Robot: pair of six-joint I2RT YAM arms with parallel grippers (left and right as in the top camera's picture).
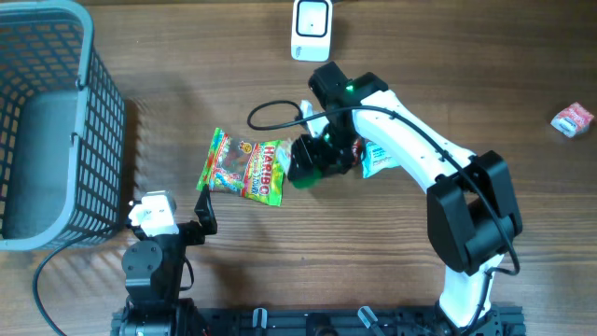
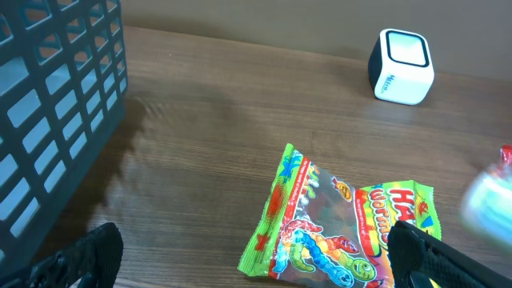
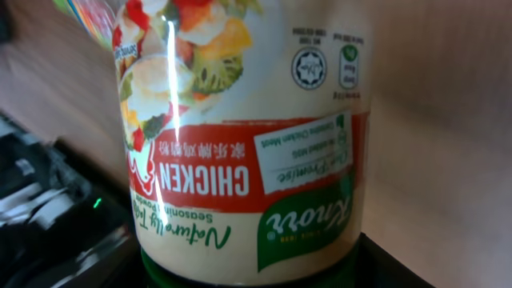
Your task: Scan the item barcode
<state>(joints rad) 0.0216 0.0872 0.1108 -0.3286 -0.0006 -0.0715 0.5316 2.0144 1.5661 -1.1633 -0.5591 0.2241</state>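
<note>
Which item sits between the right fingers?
The Knorr jar, green lid, between the right fingers; Haribo bag lies flat beside it, red packet far off.

The table (image 1: 280, 271) is brown wood with dark lines running across it. A big gray basket (image 1: 104, 112) with holes in its walls sits on the far left part. A little white scanner (image 1: 311, 28) stands at the far edge, near the middle. A bright bag of sweets (image 1: 244, 168) lies flat in the middle of the table, green at its left end with yellow and red on it. It is well apart from the basket and the scanner. A small red and white packet (image 1: 572, 119) lies alone at the far right.
</note>
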